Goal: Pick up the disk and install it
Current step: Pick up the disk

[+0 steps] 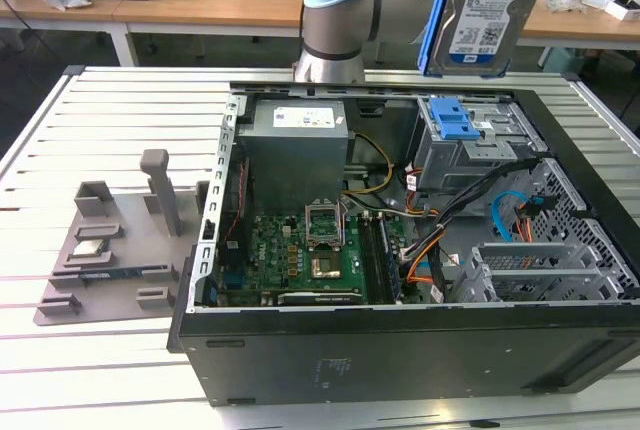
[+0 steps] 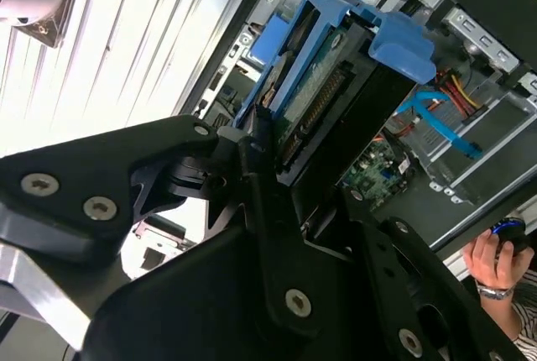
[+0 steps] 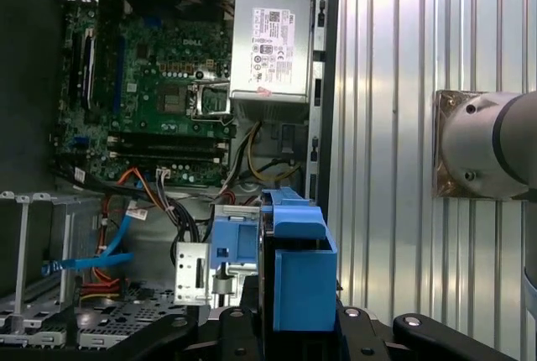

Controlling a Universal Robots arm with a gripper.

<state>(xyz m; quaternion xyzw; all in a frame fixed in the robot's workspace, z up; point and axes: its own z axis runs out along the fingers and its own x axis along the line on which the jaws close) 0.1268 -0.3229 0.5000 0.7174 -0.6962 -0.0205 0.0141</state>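
Note:
The disk (image 1: 485, 10), a silver hard drive with a white-and-blue label and blue side rails, hangs upright in the air above the back right of the open computer case (image 1: 400, 350). In the second wrist view the black gripper (image 2: 294, 168) is shut on the disk (image 2: 323, 84), one finger on each flat face. The first wrist view looks down past the disk's blue rail end (image 3: 298, 269) into the case. Below the disk stands the grey drive cage (image 1: 470, 150) with a small blue latch (image 1: 455, 120) on top.
Inside the case are a grey power supply box (image 1: 298, 145), the green motherboard (image 1: 310, 250) and orange and blue cables (image 1: 505, 215). A grey fixture plate (image 1: 110, 250) lies at the exterior view's left. A person's hand (image 2: 491, 256) holds something near the case.

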